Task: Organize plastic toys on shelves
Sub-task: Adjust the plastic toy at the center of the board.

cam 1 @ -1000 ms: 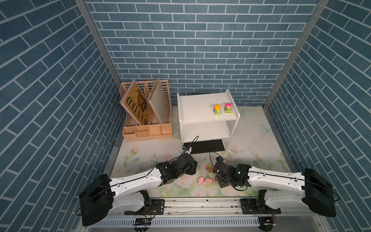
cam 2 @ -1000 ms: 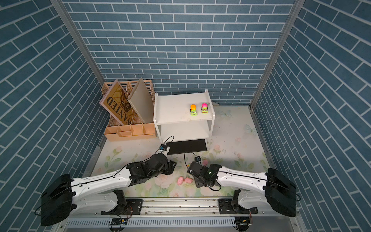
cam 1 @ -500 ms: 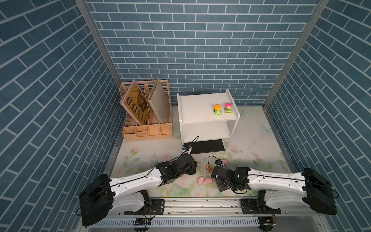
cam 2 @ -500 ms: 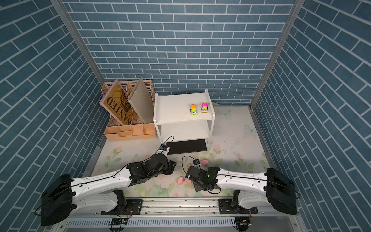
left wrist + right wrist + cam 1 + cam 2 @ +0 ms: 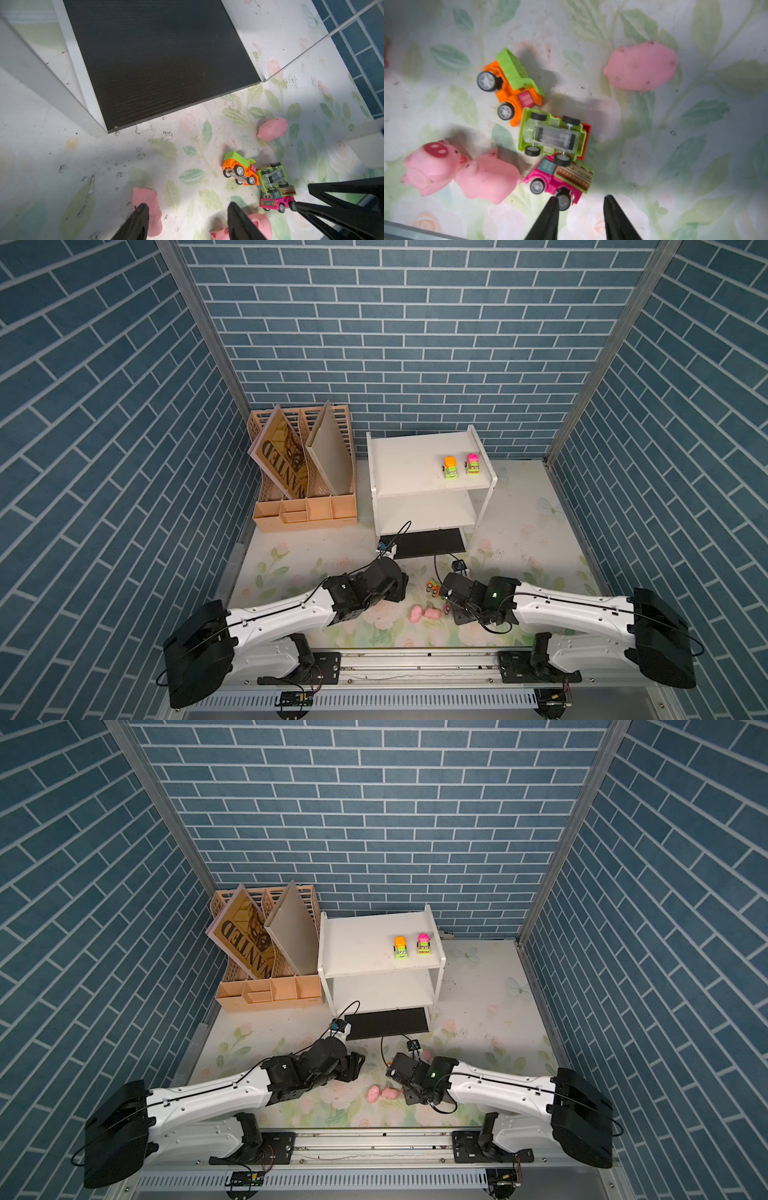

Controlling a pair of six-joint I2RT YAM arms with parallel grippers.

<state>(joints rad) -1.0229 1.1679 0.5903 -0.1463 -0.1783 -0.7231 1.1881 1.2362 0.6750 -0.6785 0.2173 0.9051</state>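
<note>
Hovering narrowly open and empty, the right pincer (image 5: 581, 197) has the pink truck (image 5: 558, 176) just ahead, seemingly its next grab; the left pincer (image 5: 187, 204) hangs half-open, empty.

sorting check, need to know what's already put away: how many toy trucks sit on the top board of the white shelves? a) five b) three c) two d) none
c: in both top views an orange-topped truck and a pink-topped truck stand side by side on the top board of the white shelves, and no other toy is on that board.
</note>
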